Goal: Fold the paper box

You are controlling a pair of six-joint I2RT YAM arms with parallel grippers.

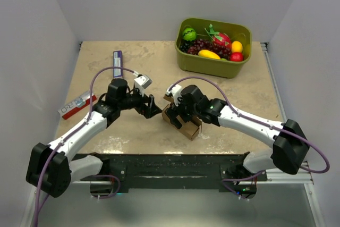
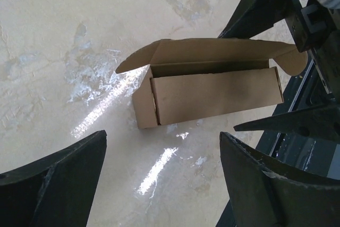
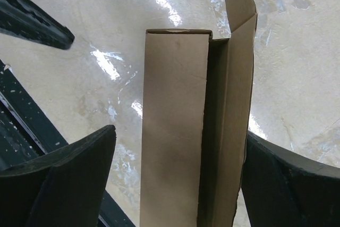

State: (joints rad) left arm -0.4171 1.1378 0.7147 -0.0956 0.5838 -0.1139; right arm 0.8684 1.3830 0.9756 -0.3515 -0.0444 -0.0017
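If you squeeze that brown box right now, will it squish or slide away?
Probably squish a bit: the paper box is thin cardboard and hollow, with its lid flap open, so nothing braces the walls. It likely weighs very little, so a push would probably slide it over the shiny table. The loose flap would likely flop.

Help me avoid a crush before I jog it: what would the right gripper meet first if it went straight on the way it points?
Most likely the paper box: it lies straight ahead between the open fingers of the right gripper, lid flap unclosed, table beneath. How far off is unclear.
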